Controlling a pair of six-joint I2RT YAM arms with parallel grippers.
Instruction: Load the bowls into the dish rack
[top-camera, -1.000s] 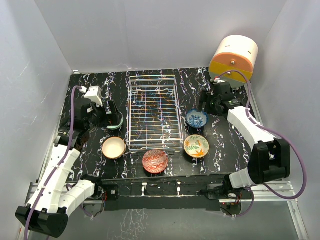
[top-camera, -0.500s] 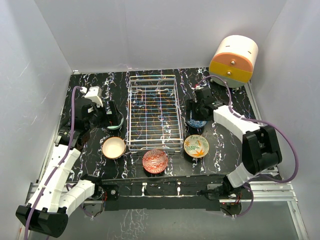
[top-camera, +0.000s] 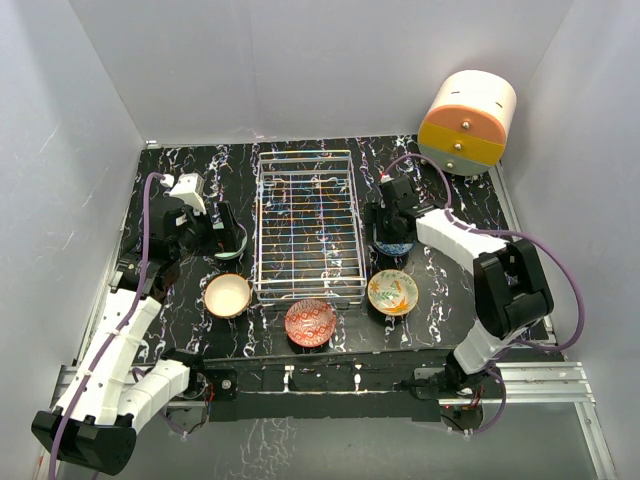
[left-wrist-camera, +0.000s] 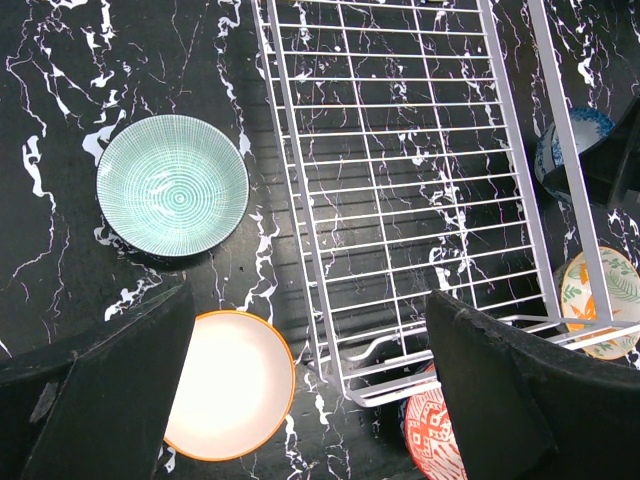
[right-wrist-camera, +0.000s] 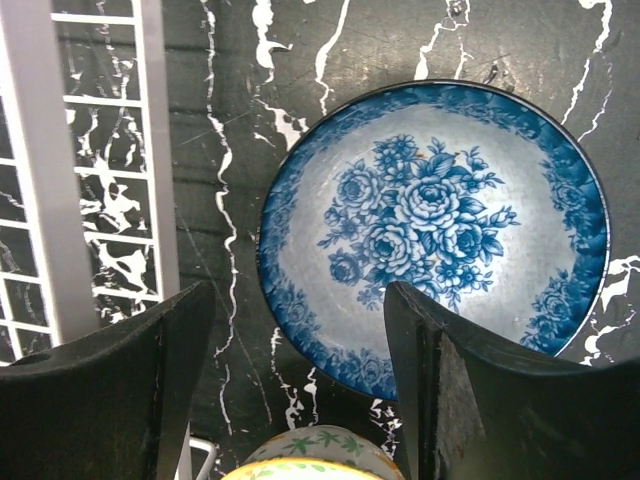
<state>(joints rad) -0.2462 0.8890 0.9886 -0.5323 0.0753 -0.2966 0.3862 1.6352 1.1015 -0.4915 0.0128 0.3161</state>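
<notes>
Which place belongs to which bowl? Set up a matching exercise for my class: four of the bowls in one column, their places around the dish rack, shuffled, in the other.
Bowls
1. mint bowl
2. cream bowl
3. red bowl
4. blue floral bowl

Places
a. under the right pincer, right of the dish rack
b. in front of the rack's near edge
c. left of the rack, farther back
d. left of the rack's near corner

Pairs: 1-c, 2-d, 3-b, 4-a

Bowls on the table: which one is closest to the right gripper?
The blue-and-white floral bowl, just right of the dish rack; the right gripper hangs directly over it alone, jaws open.
</notes>
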